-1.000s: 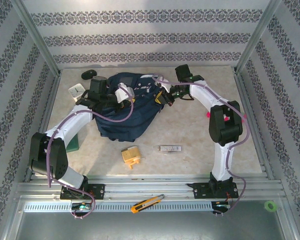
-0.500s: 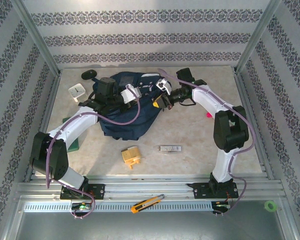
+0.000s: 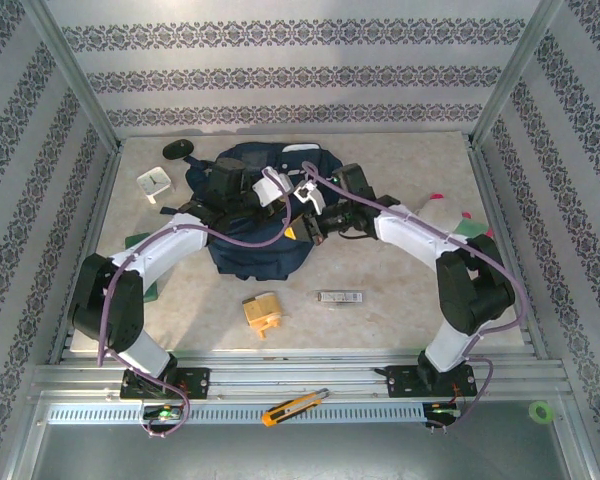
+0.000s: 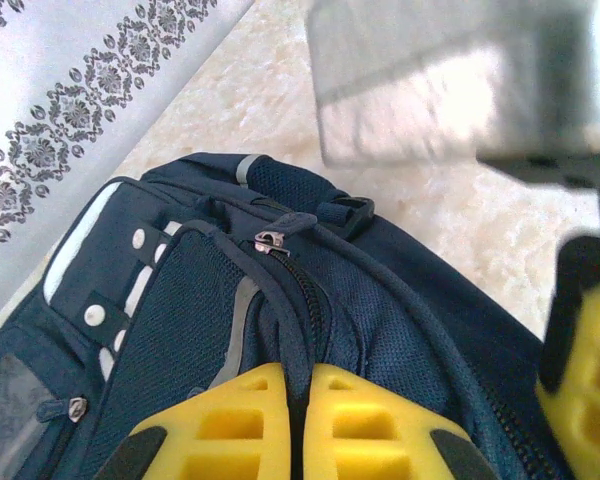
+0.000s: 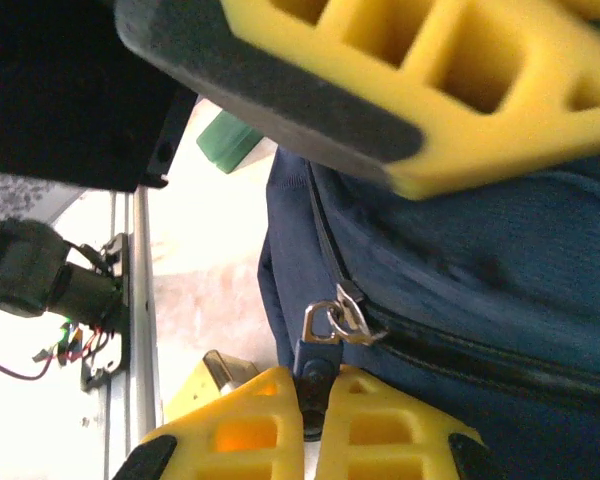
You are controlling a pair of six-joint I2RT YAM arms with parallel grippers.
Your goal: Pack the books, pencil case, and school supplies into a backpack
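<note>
The navy backpack [image 3: 250,240] lies at the back middle of the table, bunched up between both arms. My left gripper [image 3: 280,200] [image 4: 300,400] is shut on a fold of backpack [image 4: 180,300] fabric along a zipper seam. Right beside it my right gripper [image 3: 298,232] [image 5: 315,400] is shut on the dark tab of a zipper pull [image 5: 335,320] on the backpack [image 5: 480,260]. The school supplies lie in front: a tan-yellow blocky item [image 3: 263,312] [image 5: 195,385] and a slim silver bar [image 3: 338,297]. The books and pencil case are out of view.
A white square clock [image 3: 153,181] and a black mouse [image 3: 177,149] sit at the back left. A pink-green plush [image 3: 465,222] lies behind the right arm. A green object [image 3: 150,288] lies under the left arm. An orange utility knife [image 3: 295,405] rests on the front rail.
The right gripper has pulled left and toward the front with the zipper tab. The left gripper has shifted right. The backpack now shows spread out wider at its upper right.
</note>
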